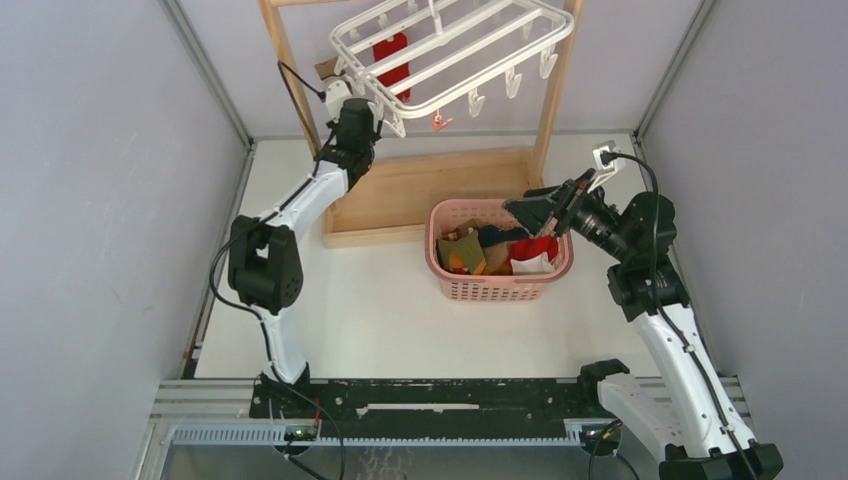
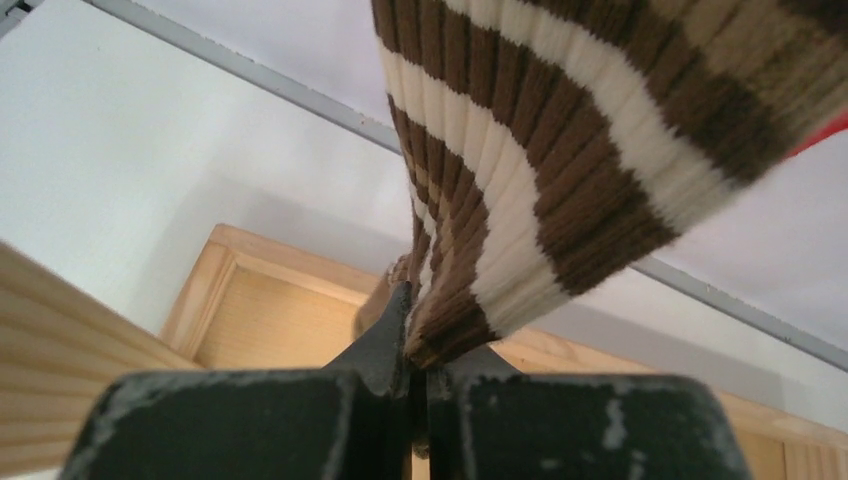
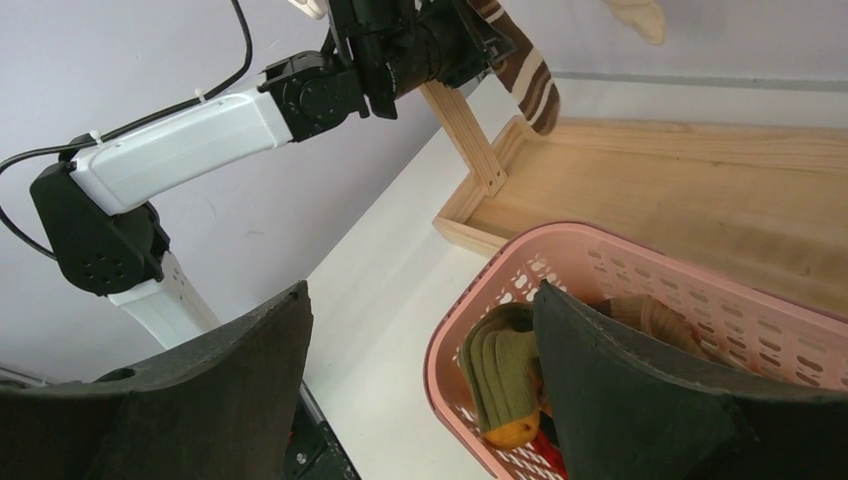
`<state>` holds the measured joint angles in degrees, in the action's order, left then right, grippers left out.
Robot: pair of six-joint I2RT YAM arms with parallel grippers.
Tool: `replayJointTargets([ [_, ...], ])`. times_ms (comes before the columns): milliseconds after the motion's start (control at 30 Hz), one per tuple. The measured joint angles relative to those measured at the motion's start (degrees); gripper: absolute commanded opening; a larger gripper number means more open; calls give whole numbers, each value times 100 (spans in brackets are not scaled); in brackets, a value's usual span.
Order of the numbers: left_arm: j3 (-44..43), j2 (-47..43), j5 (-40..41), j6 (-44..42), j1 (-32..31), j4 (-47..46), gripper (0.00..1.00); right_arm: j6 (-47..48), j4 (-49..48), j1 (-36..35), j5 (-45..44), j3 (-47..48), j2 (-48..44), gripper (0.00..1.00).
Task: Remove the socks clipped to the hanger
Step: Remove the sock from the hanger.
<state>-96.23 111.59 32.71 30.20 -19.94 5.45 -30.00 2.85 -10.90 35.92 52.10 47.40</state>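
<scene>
While the left gripper (image 2: 418,345) clamps the lower end of the striped sock (image 2: 560,150), unclipping from the hanger (image 1: 450,45) is in hand.
Next move calls for a steady downward pull; right gripper (image 3: 420,300) stands apart above the pink basket (image 1: 445,285); a red sock (image 1: 392,62) hangs clipped too.

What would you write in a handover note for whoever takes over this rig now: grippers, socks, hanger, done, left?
Left gripper: shut on the striped sock at its lower end, up by the hanger, near its left corner.
Right gripper: open, empty, above the basket.
Done: several socks lie in the basket.
Left: pull the striped sock free and drop it in; then the red sock hanging on the hanger.
</scene>
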Motion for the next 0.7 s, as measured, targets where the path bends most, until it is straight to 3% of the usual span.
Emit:
replayJointTargets([
  [700, 1945, -1919, -299, -114, -380, 175, 0, -409, -330, -146, 59, -258, -275, 86],
])
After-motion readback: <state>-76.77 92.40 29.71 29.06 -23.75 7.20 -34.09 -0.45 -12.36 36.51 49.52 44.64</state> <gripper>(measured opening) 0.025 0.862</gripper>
